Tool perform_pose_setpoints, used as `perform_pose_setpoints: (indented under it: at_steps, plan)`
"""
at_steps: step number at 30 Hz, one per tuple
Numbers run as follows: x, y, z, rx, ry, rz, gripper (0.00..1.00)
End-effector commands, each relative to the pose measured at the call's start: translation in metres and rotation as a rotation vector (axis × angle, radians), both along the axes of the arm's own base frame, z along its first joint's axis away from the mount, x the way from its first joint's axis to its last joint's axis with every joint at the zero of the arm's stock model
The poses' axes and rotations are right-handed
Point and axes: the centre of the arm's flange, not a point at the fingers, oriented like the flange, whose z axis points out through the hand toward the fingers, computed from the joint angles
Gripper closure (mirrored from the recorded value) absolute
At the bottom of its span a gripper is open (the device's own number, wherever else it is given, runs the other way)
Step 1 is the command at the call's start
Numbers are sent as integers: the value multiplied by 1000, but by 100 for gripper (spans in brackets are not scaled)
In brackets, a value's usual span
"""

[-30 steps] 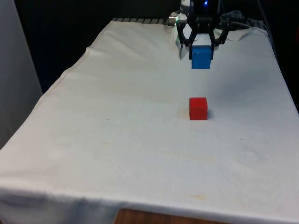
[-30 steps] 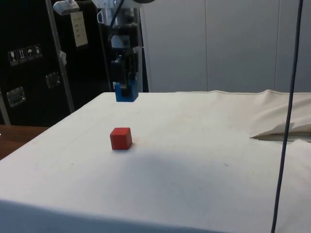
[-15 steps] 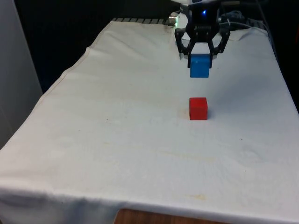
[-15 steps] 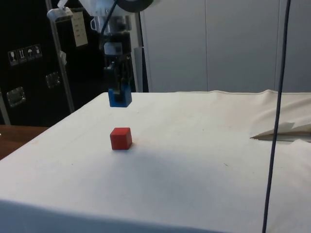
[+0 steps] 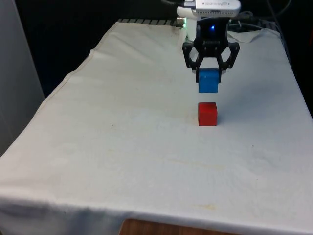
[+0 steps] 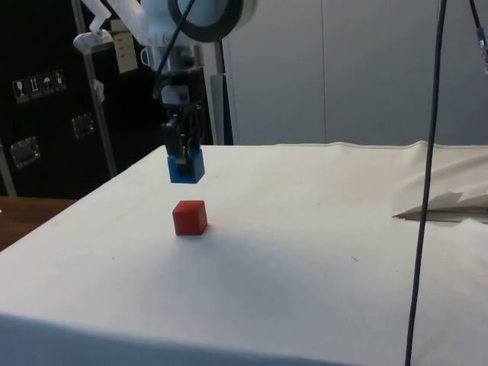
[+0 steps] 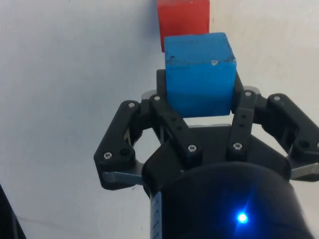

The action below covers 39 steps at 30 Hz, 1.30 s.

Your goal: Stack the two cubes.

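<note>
The blue cube (image 5: 208,81) hangs in the air, pinched between the two fingers of my claw (image 5: 210,73), which are closed tight against its sides. It sits nearly straight above the red cube (image 5: 207,113), with a clear gap between them. The red cube rests alone on the white cloth (image 5: 122,147), towards the front view's right.
</note>
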Motion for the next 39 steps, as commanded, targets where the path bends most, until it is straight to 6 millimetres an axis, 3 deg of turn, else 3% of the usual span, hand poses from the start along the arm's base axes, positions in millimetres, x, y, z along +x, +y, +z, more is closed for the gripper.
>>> perform_pose_setpoints:
  at_steps: [1,14,39]
  plan:
    - [3,0,-2,9,-1,-1,98]
    - [15,-1,-20,4,5,-3,98]
    - [14,-1,-47,0,-6,2,98]
